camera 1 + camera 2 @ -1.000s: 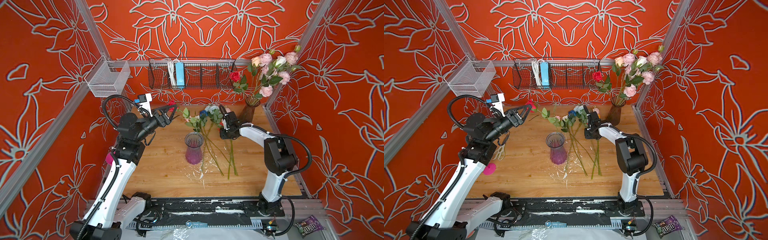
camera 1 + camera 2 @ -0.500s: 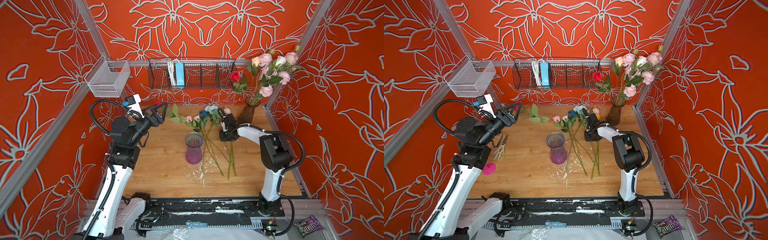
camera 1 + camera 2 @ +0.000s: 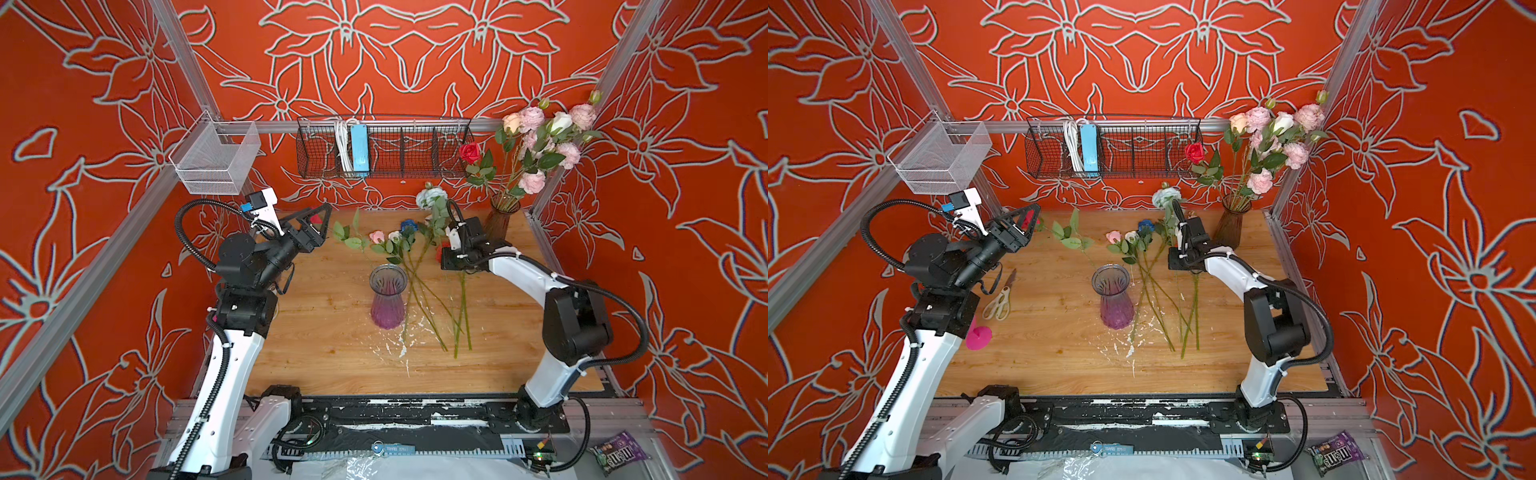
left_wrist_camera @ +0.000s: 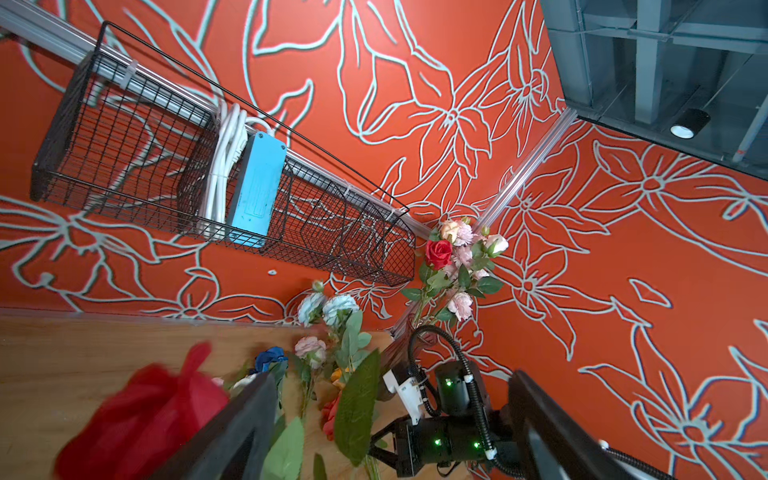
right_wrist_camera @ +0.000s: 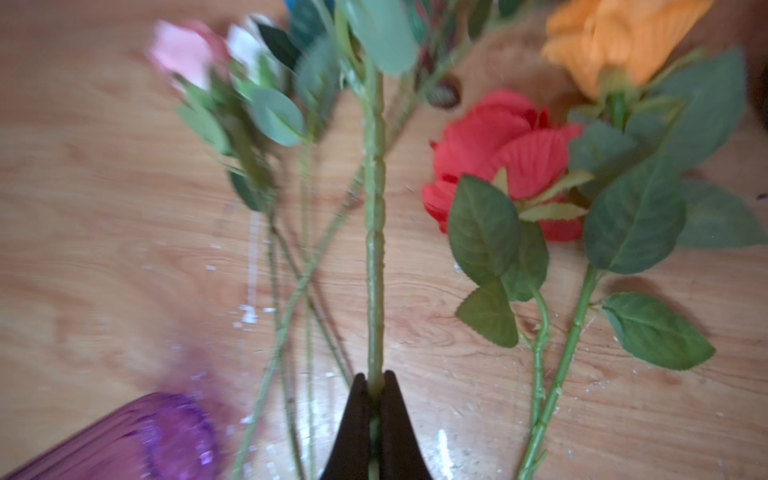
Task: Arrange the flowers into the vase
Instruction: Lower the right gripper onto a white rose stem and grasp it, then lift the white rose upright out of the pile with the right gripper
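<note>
A purple glass vase [image 3: 388, 299] [image 3: 1113, 297] stands empty mid-table. Beside it lie several flowers: pink [image 3: 377, 237], white, blue [image 3: 409, 226], red [image 5: 507, 158] and orange [image 5: 615, 37] blooms on crossed green stems. My right gripper [image 5: 376, 380] is shut on the green stem [image 5: 374, 249] of a pale-blue bloom [image 3: 430, 197], which is raised at the back. My left gripper [image 3: 324, 220] [image 4: 390, 376] hangs open at the back left. A red rose [image 4: 141, 415] sits against the outside of one finger, and its leaves [image 4: 357, 411] hang between the wide jaws.
A brown vase [image 3: 503, 216] with pink peonies and a red rose stands at the back right corner. Scissors [image 3: 998, 303] and a pink object [image 3: 978, 336] lie near the left arm. A black wire basket [image 3: 382, 149] and a white mesh basket [image 3: 212, 162] hang on the walls.
My left gripper has swung back to the left with the red rose alongside, and its jaws have widened. My right gripper has closed on the pale-blue flower's stem, and the bloom has risen slightly.
</note>
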You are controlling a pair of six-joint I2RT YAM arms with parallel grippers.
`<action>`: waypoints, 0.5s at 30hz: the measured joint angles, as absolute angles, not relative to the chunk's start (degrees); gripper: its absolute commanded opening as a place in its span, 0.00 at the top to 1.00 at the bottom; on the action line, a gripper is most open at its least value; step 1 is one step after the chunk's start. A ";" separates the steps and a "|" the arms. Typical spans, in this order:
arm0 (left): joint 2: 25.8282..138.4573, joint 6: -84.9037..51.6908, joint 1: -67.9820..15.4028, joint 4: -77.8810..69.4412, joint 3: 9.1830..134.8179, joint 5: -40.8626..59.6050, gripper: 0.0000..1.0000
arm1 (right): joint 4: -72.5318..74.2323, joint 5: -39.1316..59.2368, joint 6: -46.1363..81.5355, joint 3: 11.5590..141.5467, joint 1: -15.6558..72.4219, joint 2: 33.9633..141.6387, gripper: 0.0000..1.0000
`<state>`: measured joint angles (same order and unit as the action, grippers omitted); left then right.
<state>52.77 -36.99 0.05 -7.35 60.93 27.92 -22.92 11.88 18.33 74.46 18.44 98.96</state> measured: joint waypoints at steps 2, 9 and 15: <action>52.77 -37.41 0.05 -8.03 60.84 28.40 0.12 | -22.06 13.30 18.79 73.34 18.46 96.12 1.00; 52.90 -38.70 0.05 -9.56 60.14 29.47 0.12 | -20.69 17.30 20.80 69.28 18.70 88.66 1.00; 52.86 -39.03 0.05 -10.44 59.29 29.52 0.12 | -17.96 20.69 22.46 64.23 18.83 81.62 1.00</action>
<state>52.86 -39.03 0.05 -10.44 59.29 29.52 -17.96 20.69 22.46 64.23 18.83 81.62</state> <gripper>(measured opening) 0.883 0.062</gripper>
